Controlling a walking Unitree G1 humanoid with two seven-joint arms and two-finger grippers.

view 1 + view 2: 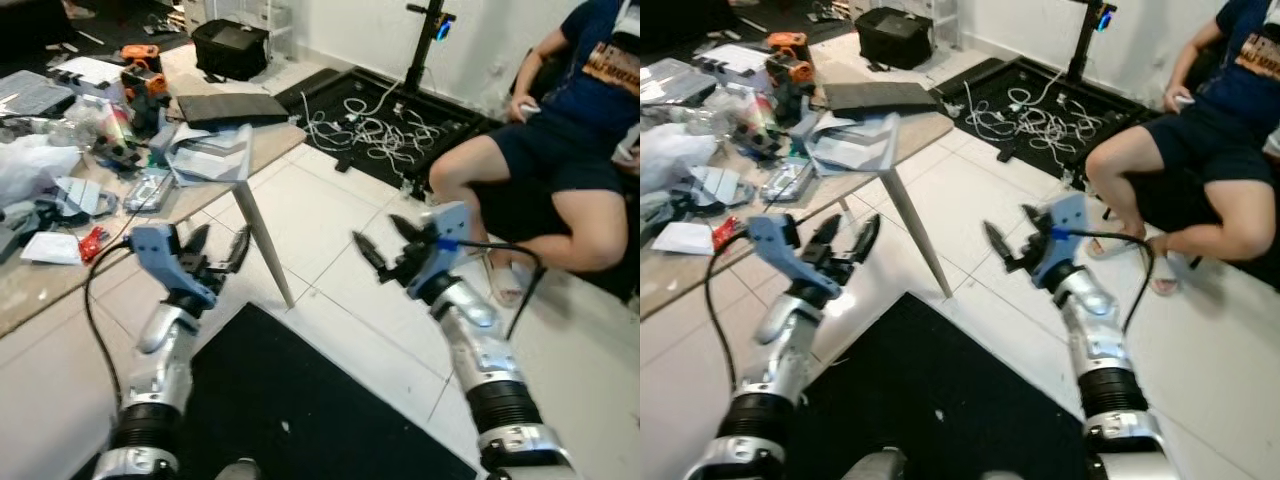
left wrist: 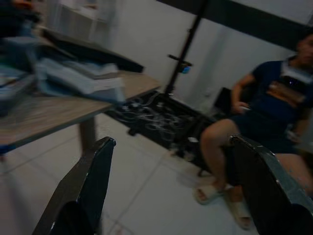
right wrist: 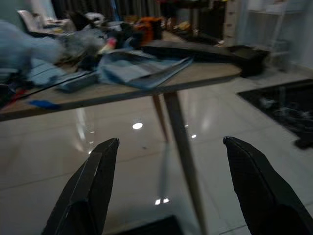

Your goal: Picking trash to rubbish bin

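Note:
A wooden table (image 1: 272, 141) at my left is littered with odds and ends: a crumpled white plastic bag (image 1: 28, 166), a small red packet (image 1: 92, 242), a white paper (image 1: 48, 248) and blue-grey folded sheets (image 1: 210, 150). My left gripper (image 1: 220, 243) is raised in front of the table's near corner, open and empty. My right gripper (image 1: 378, 233) hangs open over the white floor tiles, also empty. In the right wrist view its fingers (image 3: 90, 188) frame the table leg (image 3: 181, 137). No rubbish bin can be made out.
A person (image 1: 565, 150) sits on the right, legs bent at the knees. A tangle of white cables (image 1: 375, 130) lies on a black mat beyond. A slanted table leg (image 1: 265, 240) stands between my arms. A black floor mat (image 1: 300, 400) lies under me, and a black bag (image 1: 230, 48) sits at the back.

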